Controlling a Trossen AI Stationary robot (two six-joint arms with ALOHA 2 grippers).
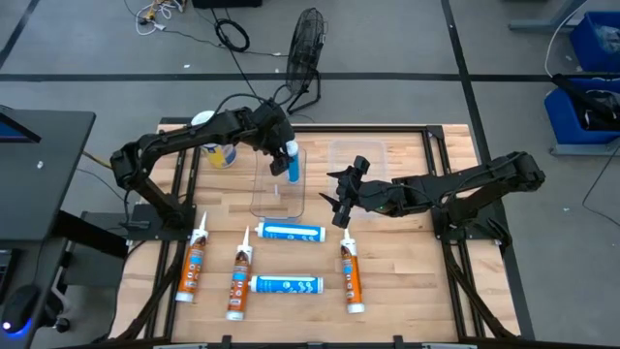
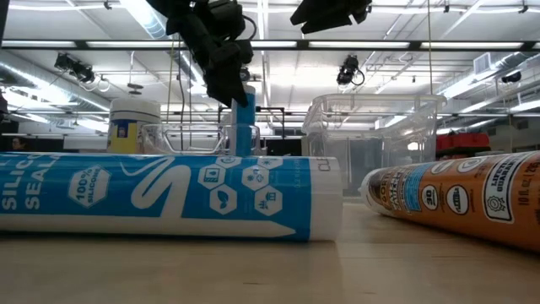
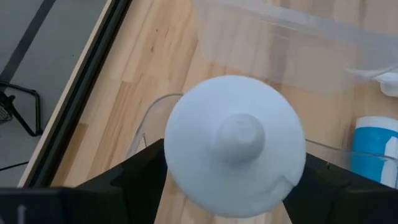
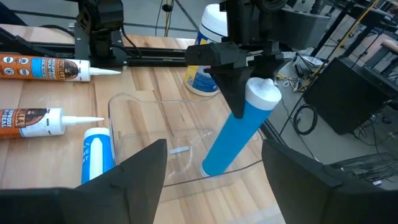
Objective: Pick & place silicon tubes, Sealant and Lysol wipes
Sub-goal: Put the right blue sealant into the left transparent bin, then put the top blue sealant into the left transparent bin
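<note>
Around the clear tray (image 1: 278,199) on the worktop (image 1: 387,291) lie two blue tubes (image 1: 291,232) and three orange tubes (image 1: 351,276); the wipes canister (image 1: 219,153) stands at the tray's ten o'clock. Left claw (image 1: 288,153) pinches a blue tube (image 4: 239,127) by its white end, tilted, base inside the tray. Right claw (image 1: 341,194) hovers spread at three o'clock.

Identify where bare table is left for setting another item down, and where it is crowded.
Free: the wood right of the right-hand orange tube, below the right end effector. Crowded: the front-left, where orange tubes flank the blue tubes, and the clear bin under the left end effector.
</note>
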